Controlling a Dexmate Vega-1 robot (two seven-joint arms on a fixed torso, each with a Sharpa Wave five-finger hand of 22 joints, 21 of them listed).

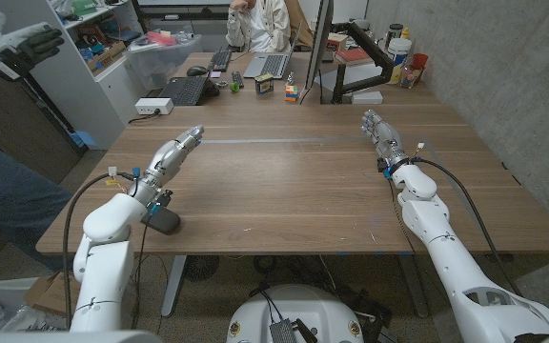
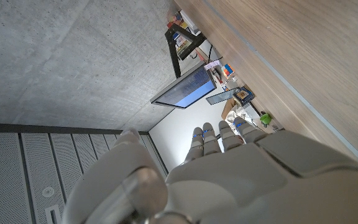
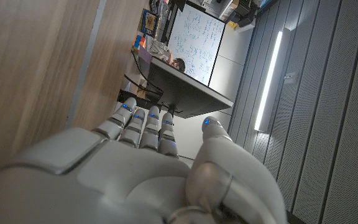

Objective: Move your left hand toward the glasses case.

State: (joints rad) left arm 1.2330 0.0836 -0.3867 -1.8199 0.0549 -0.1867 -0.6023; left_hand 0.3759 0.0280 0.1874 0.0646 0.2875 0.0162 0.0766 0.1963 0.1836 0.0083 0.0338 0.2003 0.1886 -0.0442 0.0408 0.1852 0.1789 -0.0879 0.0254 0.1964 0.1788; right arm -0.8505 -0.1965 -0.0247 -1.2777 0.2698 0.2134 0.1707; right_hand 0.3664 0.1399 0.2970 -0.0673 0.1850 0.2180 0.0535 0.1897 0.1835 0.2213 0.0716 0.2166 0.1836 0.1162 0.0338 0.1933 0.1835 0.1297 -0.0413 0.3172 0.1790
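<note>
The glasses case (image 1: 166, 222), dark grey and oblong, lies near the table's front left edge, right beside my left wrist and forearm. My left hand (image 1: 175, 152) reaches out over the wood beyond the case, fingers straight, holding nothing. In the left wrist view the palm of that hand (image 2: 241, 174) shows with its fingers (image 2: 219, 134) extended along the table. My right hand (image 1: 381, 133) stands on the right side of the table, fingers stretched forward and empty. The right wrist view gives the palm of the right hand (image 3: 135, 168) above the wood.
At the far edge of the wooden table (image 1: 294, 191) are a keyboard (image 1: 184, 90), a laptop (image 1: 273, 65), a colour cube (image 1: 292, 92) and a monitor (image 1: 324, 43). A person (image 1: 260, 21) sits behind. Another person's gloved hand (image 1: 17, 43) is at far left.
</note>
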